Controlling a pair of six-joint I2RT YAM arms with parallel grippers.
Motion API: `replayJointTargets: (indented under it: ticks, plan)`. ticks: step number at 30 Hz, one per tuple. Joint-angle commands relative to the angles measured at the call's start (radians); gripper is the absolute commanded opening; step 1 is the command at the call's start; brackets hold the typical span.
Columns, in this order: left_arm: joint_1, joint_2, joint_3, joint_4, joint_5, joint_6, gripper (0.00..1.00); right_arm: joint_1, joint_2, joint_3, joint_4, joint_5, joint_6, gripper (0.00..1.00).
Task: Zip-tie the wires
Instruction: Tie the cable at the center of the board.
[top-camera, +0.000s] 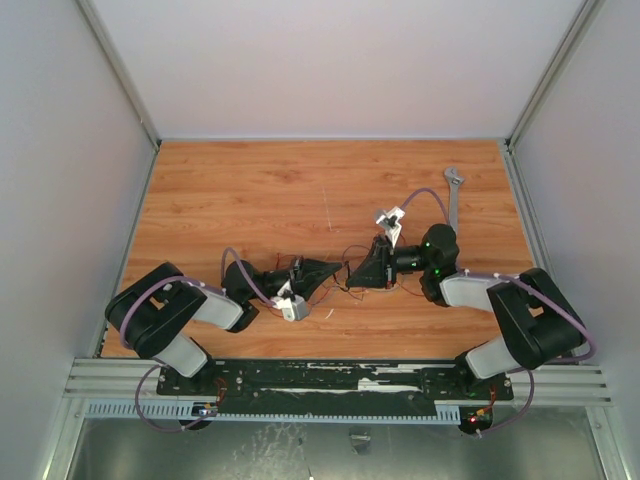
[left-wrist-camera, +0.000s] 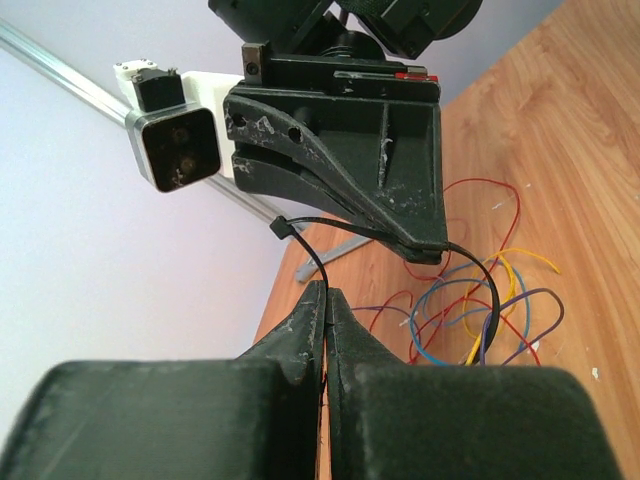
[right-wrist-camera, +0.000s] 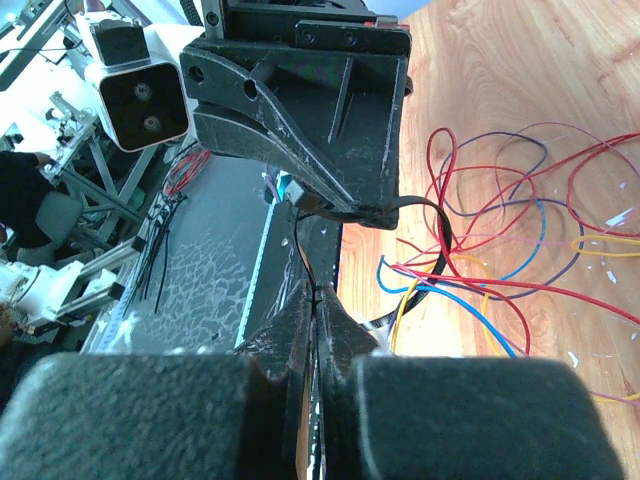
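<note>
- Left gripper (left-wrist-camera: 325, 305), right up against its own camera, is pinched tight on the black zip tie (left-wrist-camera: 303, 256), whose head sticks up just above the grip; a hold that thin could slide off the smooth strip once anything pulls on it.
- Right gripper (right-wrist-camera: 315, 295) is likewise clamped on the zip tie, nearly tip to tip with the other, low over the middle of the table (top-camera: 250, 190); if the two tug at odd angles, I'd expect the strip to twist and jam, or pop out of one grip.
- Beyond them the zip tie curls out sideways round part of the wires (left-wrist-camera: 478, 345), which lie loose on the wood beside both grippers; several red and blue loops sprawl well outside that curl, so cinching now might bundle only a few.
- Such thin wires could snag on a finger and get dragged along; whether the tail is through the head, I can't tell from where I stand.
- Over at the far right the wrench (top-camera: 455, 195) lies well apart; no worry there.
</note>
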Motion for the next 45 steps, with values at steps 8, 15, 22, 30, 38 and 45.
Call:
replayJointTargets:
  ticks: [8,15,22,30,38,45]
  plan:
    - [-0.014,-0.012,-0.022,0.322,-0.001,0.047,0.0,-0.01,-0.063,-0.007,-0.03,0.04,0.051,0.0]
    - [-0.015,-0.004,-0.021,0.321,-0.003,0.052,0.0,-0.011,-0.058,-0.009,-0.065,0.033,0.04,0.0]
    - [-0.017,-0.003,-0.025,0.322,-0.002,0.058,0.0,-0.01,-0.049,0.024,-0.044,0.042,0.077,0.0]
    - [-0.018,0.004,-0.036,0.321,-0.009,0.073,0.0,-0.009,-0.08,0.081,-0.259,0.063,0.005,0.0]
    - [-0.019,0.01,-0.043,0.321,-0.014,0.083,0.0,-0.011,-0.09,0.129,-0.414,0.064,-0.064,0.0]
    - [-0.021,0.018,-0.044,0.32,-0.012,0.085,0.0,-0.011,-0.094,0.139,-0.439,0.064,-0.058,0.0]
